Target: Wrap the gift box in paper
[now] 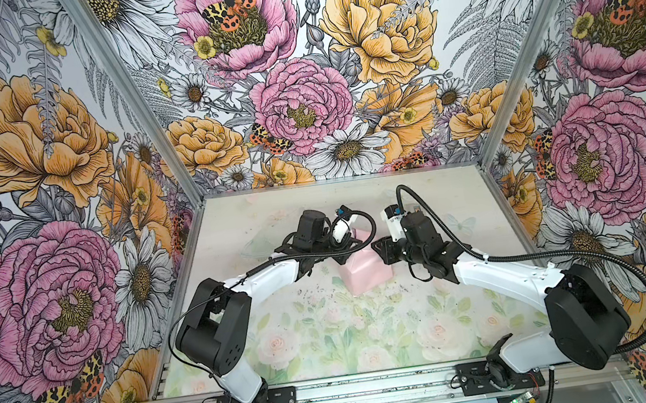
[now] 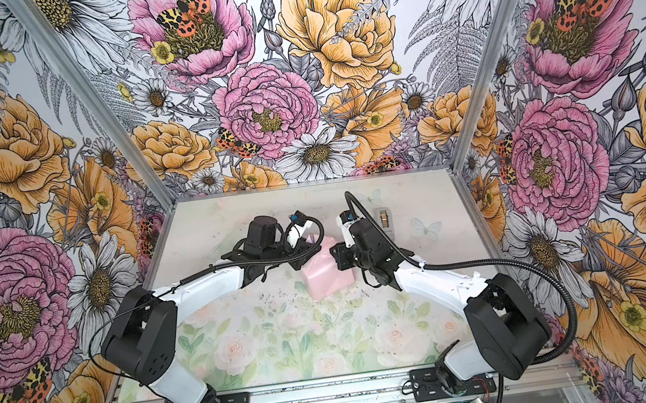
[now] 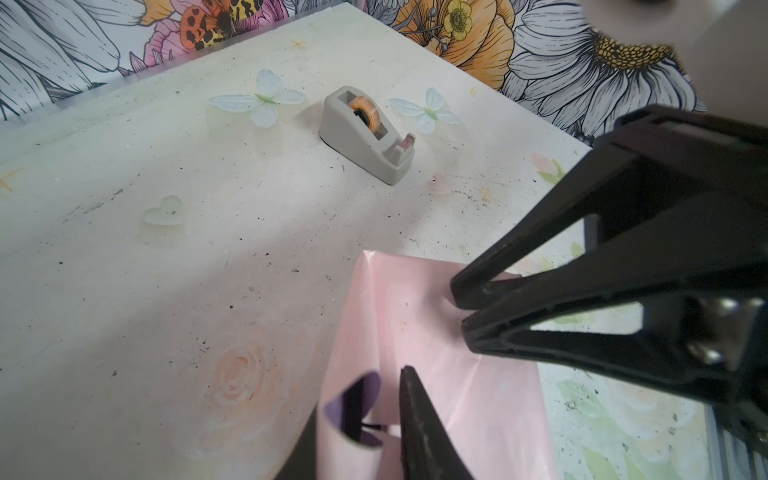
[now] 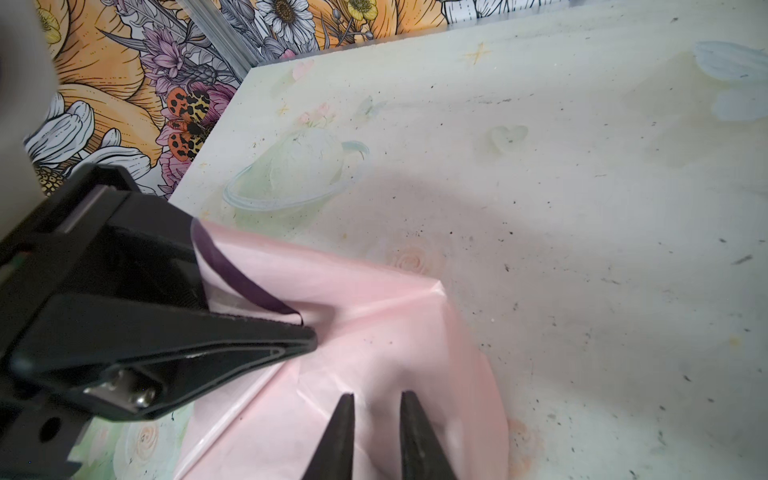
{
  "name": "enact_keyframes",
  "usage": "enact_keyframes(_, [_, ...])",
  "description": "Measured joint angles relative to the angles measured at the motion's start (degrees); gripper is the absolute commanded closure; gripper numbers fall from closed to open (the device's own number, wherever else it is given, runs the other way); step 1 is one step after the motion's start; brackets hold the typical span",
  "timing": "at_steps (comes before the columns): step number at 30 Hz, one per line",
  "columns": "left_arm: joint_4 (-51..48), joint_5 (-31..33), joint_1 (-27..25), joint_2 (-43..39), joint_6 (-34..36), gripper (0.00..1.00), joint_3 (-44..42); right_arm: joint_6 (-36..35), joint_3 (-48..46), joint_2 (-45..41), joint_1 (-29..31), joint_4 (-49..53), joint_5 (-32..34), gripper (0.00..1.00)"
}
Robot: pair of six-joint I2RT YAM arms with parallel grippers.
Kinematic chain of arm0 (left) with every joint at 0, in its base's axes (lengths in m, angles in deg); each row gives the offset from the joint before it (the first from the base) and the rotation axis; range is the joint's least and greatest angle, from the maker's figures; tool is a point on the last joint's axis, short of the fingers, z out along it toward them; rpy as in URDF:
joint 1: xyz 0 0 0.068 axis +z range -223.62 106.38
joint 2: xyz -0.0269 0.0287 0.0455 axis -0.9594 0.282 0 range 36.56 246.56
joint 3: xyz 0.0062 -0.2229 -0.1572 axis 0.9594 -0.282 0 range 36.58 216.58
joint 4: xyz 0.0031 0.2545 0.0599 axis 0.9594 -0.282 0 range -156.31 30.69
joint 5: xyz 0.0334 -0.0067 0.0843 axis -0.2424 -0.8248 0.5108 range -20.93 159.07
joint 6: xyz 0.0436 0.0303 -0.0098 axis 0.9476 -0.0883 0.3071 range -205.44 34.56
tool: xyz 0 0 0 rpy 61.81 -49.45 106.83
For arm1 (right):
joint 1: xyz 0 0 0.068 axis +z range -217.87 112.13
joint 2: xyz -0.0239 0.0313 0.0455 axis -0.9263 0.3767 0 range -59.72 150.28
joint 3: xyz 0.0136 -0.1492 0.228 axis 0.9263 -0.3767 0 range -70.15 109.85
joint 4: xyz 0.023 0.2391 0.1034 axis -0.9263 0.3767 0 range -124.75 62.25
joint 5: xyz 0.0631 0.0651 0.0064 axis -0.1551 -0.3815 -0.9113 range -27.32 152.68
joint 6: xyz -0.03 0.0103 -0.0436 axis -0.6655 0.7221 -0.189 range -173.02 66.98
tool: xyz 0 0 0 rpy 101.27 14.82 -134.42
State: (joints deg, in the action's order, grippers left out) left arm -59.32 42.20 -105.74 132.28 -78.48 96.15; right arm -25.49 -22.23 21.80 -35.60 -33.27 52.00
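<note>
On the table (image 1: pixel 314 212), the left gripper (image 3: pixel 380 399) stands with jaws narrowly apart around a loose curl of the paper (image 1: pixel 363 273), a boxy bundle at mid-table, pink side out. At its other side, the right gripper (image 4: pixel 377 399) shows only a slit between its jaws; whether it pinches paper cannot be told. Farther right stands a tape dispenser (image 3: pixel 365 133).

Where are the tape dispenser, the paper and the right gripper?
tape dispenser (image 3: pixel 351 143): left wrist view, grey side wall of its body.
paper (image 4: pixel 374 299): right wrist view, pale pink face, mid-sheet.
right gripper (image 4: pixel 378 399): right wrist view, midway between its two fingertips.
</note>
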Motion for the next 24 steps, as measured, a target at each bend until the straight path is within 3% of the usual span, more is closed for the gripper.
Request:
enact_keyframes(7, [2.0, -1.1, 0.0, 2.8, -0.9, 0.92, 1.0, 0.0, 0.1, 0.8, -0.1, -1.0, -2.1, 0.79])
enact_keyframes(10, [2.7, -1.2, 0.0, 3.2, -1.0, 0.97, 1.2, 0.3, 0.2, 0.7, -0.1, -1.0, -2.8, 0.70])
enact_keyframes(14, [2.9, -1.4, 0.1, 3.2, -1.0, 0.98, 1.2, 1.3, 0.1, -0.7, -0.7, 0.1, -3.8, 0.56])
enact_keyframes(24, [3.7, -0.4, 0.1, 2.4, -1.0, 1.00, 0.1, 11.0, -10.4, -15.6, -3.3, 3.3, -5.1, 0.53])
